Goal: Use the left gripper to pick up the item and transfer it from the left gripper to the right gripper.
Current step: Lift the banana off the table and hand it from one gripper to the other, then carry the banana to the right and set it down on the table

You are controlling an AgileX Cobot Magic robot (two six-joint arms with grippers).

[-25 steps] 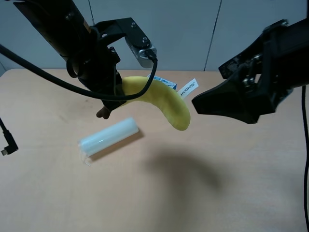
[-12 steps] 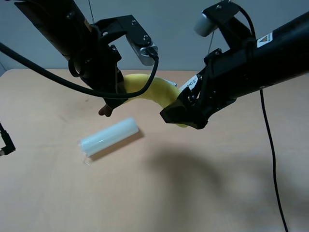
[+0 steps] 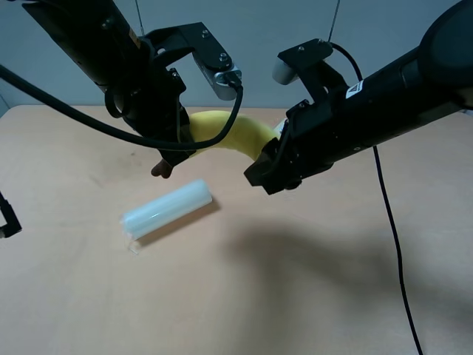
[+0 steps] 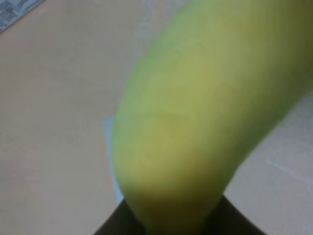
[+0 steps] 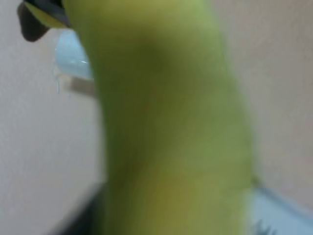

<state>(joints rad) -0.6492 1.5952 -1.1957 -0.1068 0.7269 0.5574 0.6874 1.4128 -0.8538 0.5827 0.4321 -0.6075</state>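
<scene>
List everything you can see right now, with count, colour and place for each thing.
plush banana: one, yellow with a brown stem tip, in the air between the two grippers
roll: one, translucent pale, lying on the table below the banana
table: one, light tan, under everything
cable plug: one, black, at the table's left edge
left gripper: one, black with a silver block, clamped on the banana's stem half
right gripper: one, black, at the banana's other end; grip unclear

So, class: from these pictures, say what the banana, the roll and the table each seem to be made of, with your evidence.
The banana: likely plush fabric, matte yellow, no shine, with a soft rounded shape.
The roll: probably plastic, pale and translucent, light showing through its edges.
The table: perhaps laminate or wood, smooth, even tan, matte.
</scene>
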